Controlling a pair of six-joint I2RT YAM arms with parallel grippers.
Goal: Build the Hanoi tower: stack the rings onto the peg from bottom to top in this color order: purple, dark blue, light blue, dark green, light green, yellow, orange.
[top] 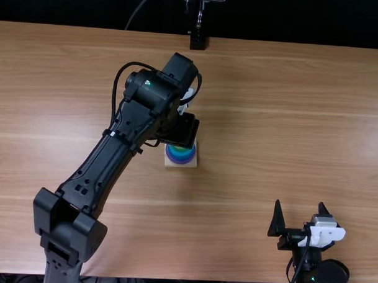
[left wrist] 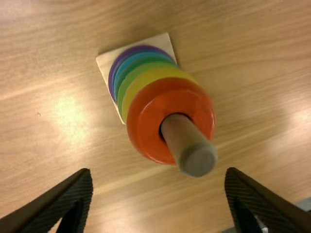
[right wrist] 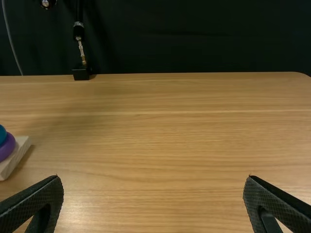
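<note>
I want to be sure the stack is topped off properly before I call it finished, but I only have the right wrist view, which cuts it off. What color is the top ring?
Observer: The top one is the orange ring, seated around the peg.
Operator: And what comes directly beneath it? My view doesn't reach that high.
Observer: A yellow ring is next below.
Operator: Good. Is the left hand holding any ring? I can't see it from here.
Observer: No, it is open, with no ring gripped.
</note>
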